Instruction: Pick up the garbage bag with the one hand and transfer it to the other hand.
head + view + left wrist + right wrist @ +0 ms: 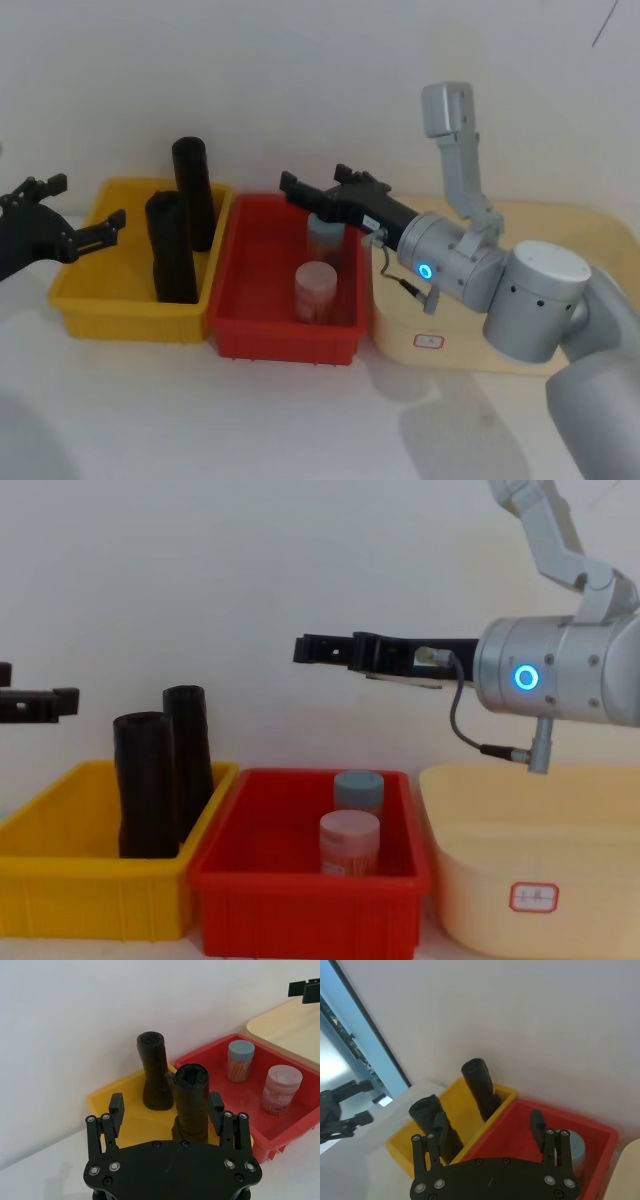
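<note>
The head view looks forward and down from above on the yellow bin (130,320), the red bin (280,340) and the cream tub (400,345); the chest view faces the same three containers level from the side, near their front walls. The left wrist view looks past the left gripper (166,1102) down into the yellow bin at close range, with the red bin beyond. The right wrist view looks past the right gripper (487,1119) from above the red bin toward the yellow bin, so both wrist views share the two bins.
</note>
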`<action>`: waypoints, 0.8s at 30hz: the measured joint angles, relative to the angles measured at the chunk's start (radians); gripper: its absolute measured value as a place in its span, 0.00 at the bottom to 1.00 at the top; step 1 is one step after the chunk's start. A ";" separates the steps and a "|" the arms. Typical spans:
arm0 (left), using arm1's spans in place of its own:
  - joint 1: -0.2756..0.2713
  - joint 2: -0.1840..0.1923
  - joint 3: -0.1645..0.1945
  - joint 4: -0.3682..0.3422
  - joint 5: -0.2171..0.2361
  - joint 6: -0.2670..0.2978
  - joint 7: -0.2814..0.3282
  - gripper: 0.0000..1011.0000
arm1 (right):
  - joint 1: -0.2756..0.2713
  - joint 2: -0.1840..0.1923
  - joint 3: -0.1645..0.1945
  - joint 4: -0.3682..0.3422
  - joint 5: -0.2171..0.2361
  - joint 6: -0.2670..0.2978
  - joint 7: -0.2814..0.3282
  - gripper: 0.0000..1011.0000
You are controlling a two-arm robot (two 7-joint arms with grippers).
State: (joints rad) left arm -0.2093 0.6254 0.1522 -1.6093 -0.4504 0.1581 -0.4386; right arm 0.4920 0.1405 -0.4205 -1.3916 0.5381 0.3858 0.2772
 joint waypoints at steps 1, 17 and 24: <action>-0.012 -0.004 0.009 0.018 0.001 -0.006 -0.009 0.99 | -0.002 0.000 -0.002 -0.003 0.000 0.002 -0.002 0.99; -0.131 -0.048 0.106 0.188 0.018 -0.027 -0.081 0.99 | -0.041 0.000 -0.033 -0.039 0.007 0.022 -0.027 0.99; -0.180 -0.082 0.139 0.268 0.006 -0.041 -0.119 0.99 | -0.051 -0.002 -0.039 -0.043 0.014 0.014 -0.033 0.99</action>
State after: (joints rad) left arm -0.3893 0.5439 0.2910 -1.3415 -0.4444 0.1167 -0.5576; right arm 0.4405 0.1386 -0.4595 -1.4343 0.5517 0.3999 0.2438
